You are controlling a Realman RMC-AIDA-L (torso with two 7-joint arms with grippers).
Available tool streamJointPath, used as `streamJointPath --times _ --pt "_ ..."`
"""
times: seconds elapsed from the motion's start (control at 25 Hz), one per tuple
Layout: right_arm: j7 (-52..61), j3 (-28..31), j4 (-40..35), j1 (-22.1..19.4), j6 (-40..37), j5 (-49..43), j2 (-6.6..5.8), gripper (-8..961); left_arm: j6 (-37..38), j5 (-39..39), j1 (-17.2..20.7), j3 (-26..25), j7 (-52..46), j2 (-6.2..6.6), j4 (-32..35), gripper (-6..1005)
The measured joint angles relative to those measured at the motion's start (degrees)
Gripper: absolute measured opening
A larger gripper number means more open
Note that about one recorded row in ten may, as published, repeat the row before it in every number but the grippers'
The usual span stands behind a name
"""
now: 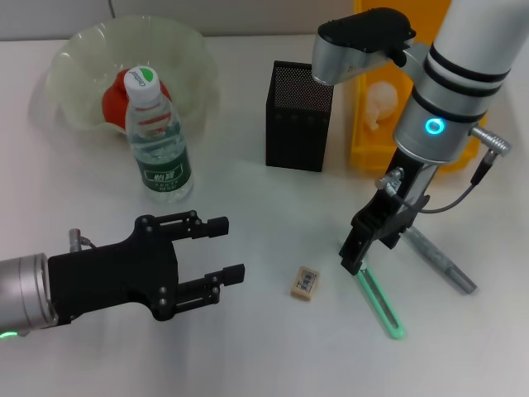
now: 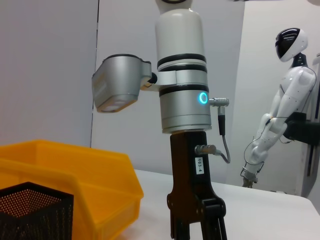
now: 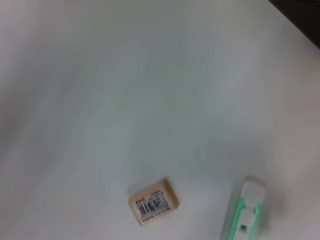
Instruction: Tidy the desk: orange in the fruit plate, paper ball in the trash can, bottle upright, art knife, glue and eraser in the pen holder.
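Nearest to you, the left gripper (image 1: 221, 248) hovers low over the bare desk (image 1: 248, 356) with its 2 fingers partly spread and nothing between them, so treat that arm as idle. Just past it the eraser (image 1: 305, 282) lies flat, label up, untouched. Beside it the right gripper (image 1: 354, 258) hangs point-down over the far end of the green art knife (image 1: 380, 306); its jaws are open at the knife's tip, so they do not grip it. The right wrist view shows the eraser (image 3: 154, 202) and the knife's end (image 3: 246, 212) apart on the desk, which suggests the arm is lined up for a pickup there. A grey stick, probably the glue (image 1: 440, 259), lies slanted just right of the gripper.

Farther back, the bottle (image 1: 155, 136) already stands upright, just in front of the fruit plate (image 1: 83, 58), where the orange (image 1: 117, 98) sits. At the rear the pen holder (image 1: 299, 116) waits open-topped beside the trash can (image 1: 368, 157), which holds the paper ball (image 1: 382, 101). So 3 small items remain.
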Motion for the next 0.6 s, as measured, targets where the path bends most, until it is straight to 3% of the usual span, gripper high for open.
streamJointPath --times 0.6 --pt "2.1 -0.5 1.2 -0.4 4.1 1.3 0.0 766 0.3 0.0 -0.1 -0.2 1.7 0.03 -1.1 604"
